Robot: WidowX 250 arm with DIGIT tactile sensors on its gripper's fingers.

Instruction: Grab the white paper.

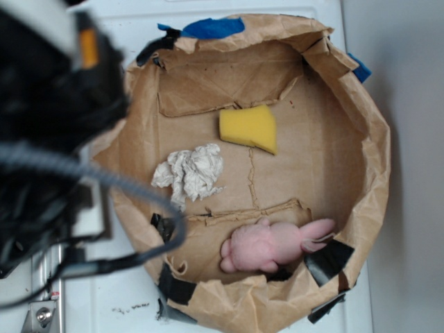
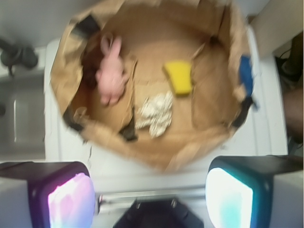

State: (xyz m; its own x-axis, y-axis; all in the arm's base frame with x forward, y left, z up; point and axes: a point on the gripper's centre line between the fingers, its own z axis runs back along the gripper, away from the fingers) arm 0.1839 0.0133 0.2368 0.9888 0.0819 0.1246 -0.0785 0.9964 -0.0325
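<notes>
The white paper (image 1: 191, 172) is a crumpled off-white wad lying on the floor of a brown paper basin (image 1: 361, 118), left of centre. In the wrist view the white paper (image 2: 155, 112) shows near the basin's closer wall. My gripper (image 2: 149, 194) hangs high above the basin's near rim, well short of the paper. Its two pads (image 2: 71, 199) stand far apart with nothing between them. In the exterior view the arm (image 1: 48, 104) fills the left side as a dark blur and the fingers are not seen there.
A yellow sponge wedge (image 1: 250, 128) lies beyond the paper. A pink plush bunny (image 1: 274, 244) lies on a cardboard flap at the front. The basin's walls (image 2: 76, 52) rise round everything. Black cables (image 1: 125, 187) loop over the basin's left rim.
</notes>
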